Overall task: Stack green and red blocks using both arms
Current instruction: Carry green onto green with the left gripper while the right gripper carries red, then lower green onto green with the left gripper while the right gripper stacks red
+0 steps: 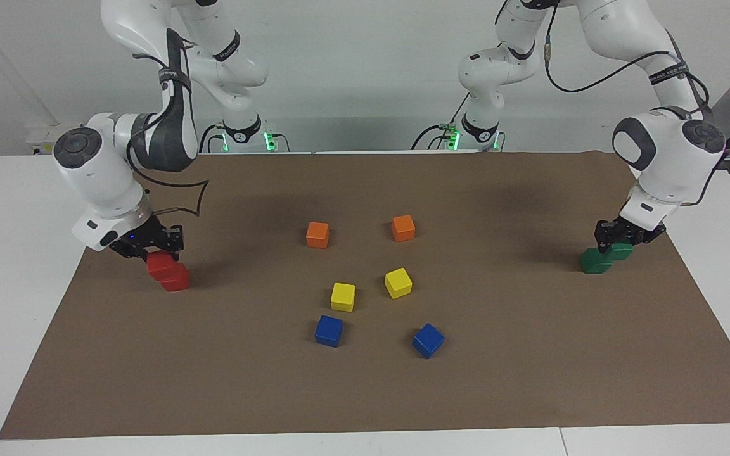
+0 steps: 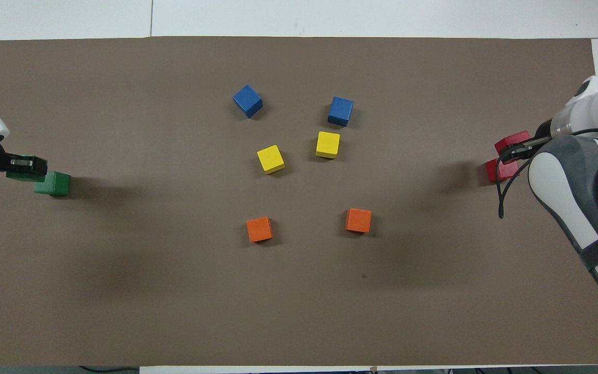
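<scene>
Both stacks are nearly made, neither finished. The right gripper (image 1: 161,244) is clamped on a red block (image 1: 160,263) just over the resting red block (image 1: 176,278) at its end of the mat (image 1: 365,392). The left gripper (image 1: 621,235) grips a green block (image 1: 621,251) over the resting green block (image 1: 595,261). All are plain, equal cubes; lowering and release remain.

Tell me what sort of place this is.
Probably a robotics lab test bench: two white robot arms, the left arm and right arm, are mounted at a white table covered by a brown mat, with small coloured cubes like a blue cube set out.
</scene>
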Action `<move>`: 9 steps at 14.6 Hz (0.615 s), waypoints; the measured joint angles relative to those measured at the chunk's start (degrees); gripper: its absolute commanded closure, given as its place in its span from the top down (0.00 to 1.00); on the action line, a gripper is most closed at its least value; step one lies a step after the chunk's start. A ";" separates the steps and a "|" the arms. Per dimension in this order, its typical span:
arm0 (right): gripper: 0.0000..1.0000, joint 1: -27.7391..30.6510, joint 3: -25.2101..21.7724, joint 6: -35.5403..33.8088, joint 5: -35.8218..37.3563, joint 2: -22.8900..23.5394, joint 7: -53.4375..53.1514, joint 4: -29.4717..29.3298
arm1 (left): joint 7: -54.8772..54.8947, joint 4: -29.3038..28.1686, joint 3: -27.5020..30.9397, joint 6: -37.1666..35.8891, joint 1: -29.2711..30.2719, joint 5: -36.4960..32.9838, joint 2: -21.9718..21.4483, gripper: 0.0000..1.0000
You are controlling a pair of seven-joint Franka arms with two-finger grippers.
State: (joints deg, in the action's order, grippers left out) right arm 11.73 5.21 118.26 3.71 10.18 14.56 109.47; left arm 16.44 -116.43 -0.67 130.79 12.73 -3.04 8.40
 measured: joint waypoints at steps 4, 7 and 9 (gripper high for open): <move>0.00 0.61 0.01 4.80 -0.09 -0.33 0.01 3.28 | 0.00 -4.84 -0.03 5.90 0.50 2.31 -1.60 0.00; 0.00 0.80 -0.01 7.70 -0.10 -0.89 -0.90 5.70 | -0.01 -6.32 -0.03 7.59 0.53 3.84 -1.97 0.00; 0.00 1.36 -0.01 9.15 -0.11 -1.02 -0.96 6.83 | -0.01 -6.51 -0.03 7.87 0.53 4.96 -1.97 0.00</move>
State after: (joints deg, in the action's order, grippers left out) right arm 13.09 5.20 127.41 3.61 9.17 13.60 116.30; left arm 16.43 -122.94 -0.69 138.66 13.26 1.92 6.43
